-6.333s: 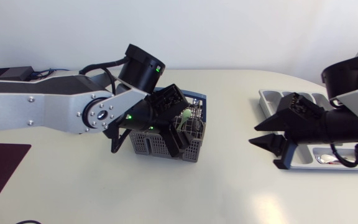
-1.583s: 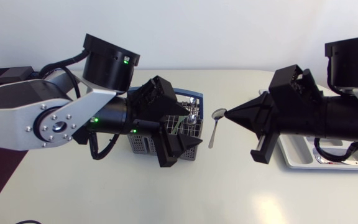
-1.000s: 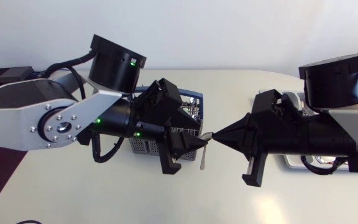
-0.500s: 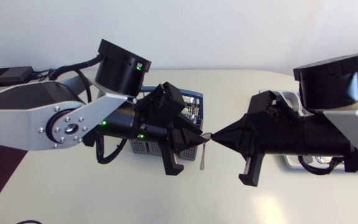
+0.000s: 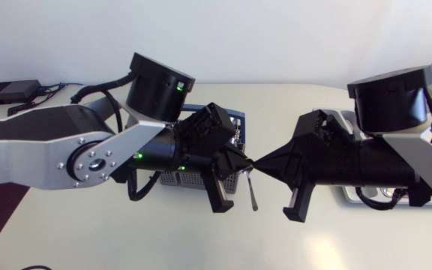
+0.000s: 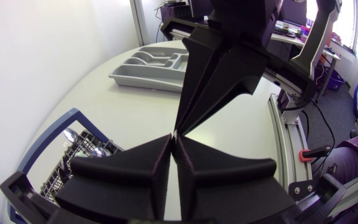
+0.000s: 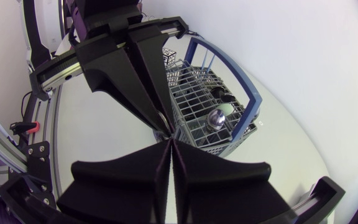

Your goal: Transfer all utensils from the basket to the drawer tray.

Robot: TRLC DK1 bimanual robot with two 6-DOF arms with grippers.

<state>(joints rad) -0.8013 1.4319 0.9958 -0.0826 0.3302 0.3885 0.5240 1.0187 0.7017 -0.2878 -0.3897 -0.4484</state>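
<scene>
Change since half a second ago: our left arm has pushed further in toward the middle of the table, and the lower end of the hanging spoon has swung slightly toward our right arm. The two gripper tips still meet at the same spot as before.

Item 1, left gripper (image 5: 244,162): held above the table just past the basket. Its fingers (image 6: 129,168) are pressed flat together with only a thin seam between them. Their tips touch the tips of the other gripper.

Item 2, right gripper (image 5: 255,163): reaches in from the tray side, well away from the tray. Its fingers (image 7: 129,169) are likewise closed, pinching the top end of the spoon at their very tips. The spoon was at that same spot 1.6 s ago.

Item 3, spoon (image 5: 251,191): hangs handle-down from the point where the two grippers meet. It is clear of the table and just beside the basket's right wall.

Item 4, basket (image 5: 172,180): grey mesh with a blue rim, under and behind our left gripper. A second spoon (image 7: 215,117) stands in it, bowl up.

Item 5, tray (image 6: 142,84): grey and divided into compartments, at the right end of the table behind our right arm. We cannot make out its contents.
</scene>
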